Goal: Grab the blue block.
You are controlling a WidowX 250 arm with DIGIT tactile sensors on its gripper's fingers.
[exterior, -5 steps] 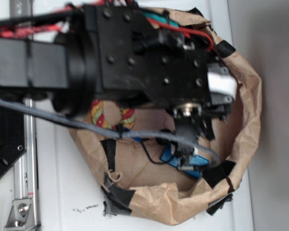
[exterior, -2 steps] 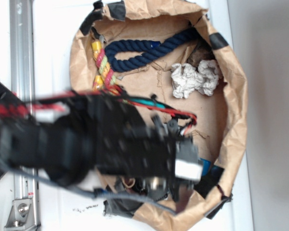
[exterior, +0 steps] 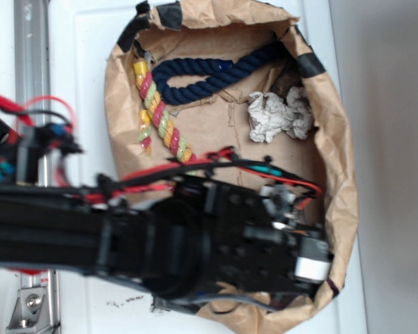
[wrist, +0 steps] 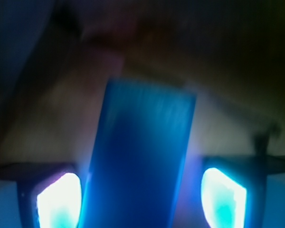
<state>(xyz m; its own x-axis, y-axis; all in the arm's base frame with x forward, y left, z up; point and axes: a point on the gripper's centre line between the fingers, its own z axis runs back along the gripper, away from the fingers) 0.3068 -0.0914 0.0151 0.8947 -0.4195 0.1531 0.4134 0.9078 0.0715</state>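
Observation:
In the wrist view the blue block is a flat bright blue slab that runs lengthwise between my two fingers. My gripper is open around it. The left pad is close to the block's side. The right pad stands off it with a clear gap. The block lies on the brown paper floor. In the exterior view my arm covers the lower part of the brown paper bowl, so the block and the fingers are hidden there.
Inside the bowl, a dark navy rope lies at the top, a multicoloured rope at the left and a crumpled paper wad at the upper right. The bowl's paper walls rise all round. A metal rail runs along the left.
My arm has swung from the upper part of the bowl down to its lower right. It now covers the block, which showed at the bottom right a second ago.

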